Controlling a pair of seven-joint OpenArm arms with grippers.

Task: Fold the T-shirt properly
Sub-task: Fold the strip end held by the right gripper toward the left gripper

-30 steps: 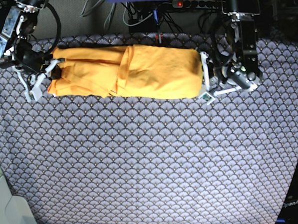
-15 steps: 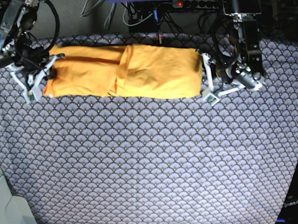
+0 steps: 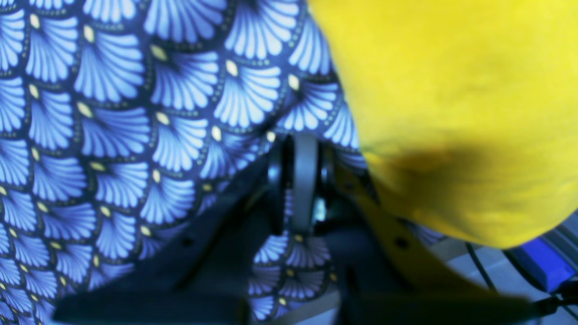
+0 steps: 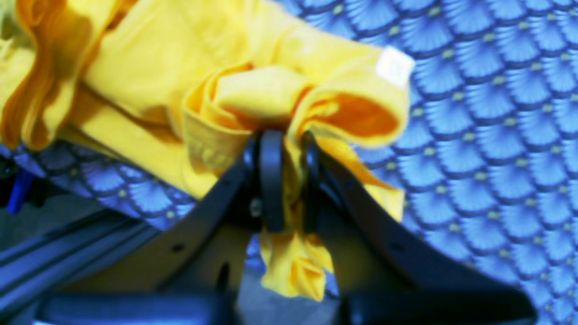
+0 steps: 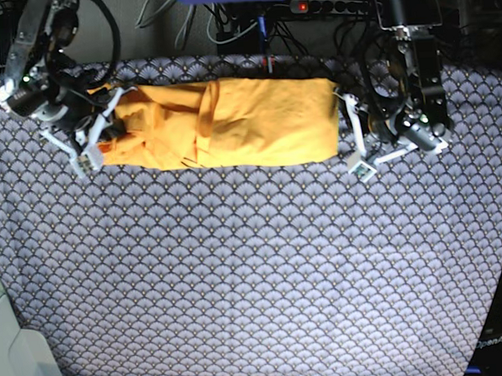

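The yellow-orange T-shirt [image 5: 248, 125] lies as a long folded band across the far part of the blue-grey fan-patterned tablecloth [image 5: 255, 272]. My right gripper [image 5: 97, 141] is at the band's left end. In the right wrist view the right gripper [image 4: 289, 180] is shut on a bunched fold of the T-shirt [image 4: 158, 54], and cloth hangs below the fingers. My left gripper [image 5: 356, 160] is just off the band's right end. In the left wrist view the left gripper [image 3: 300, 180] is shut on nothing, with the T-shirt's edge [image 3: 451, 90] beside it.
A power strip [image 5: 334, 5] and cables lie behind the table's far edge. A pale box [image 5: 11, 352] stands at the near left corner. The table's far edge is close behind both grippers.
My right gripper has moved to the right, holding the shirt's left end, so that end has bunched up and the band is shorter. The left gripper has shifted slightly.
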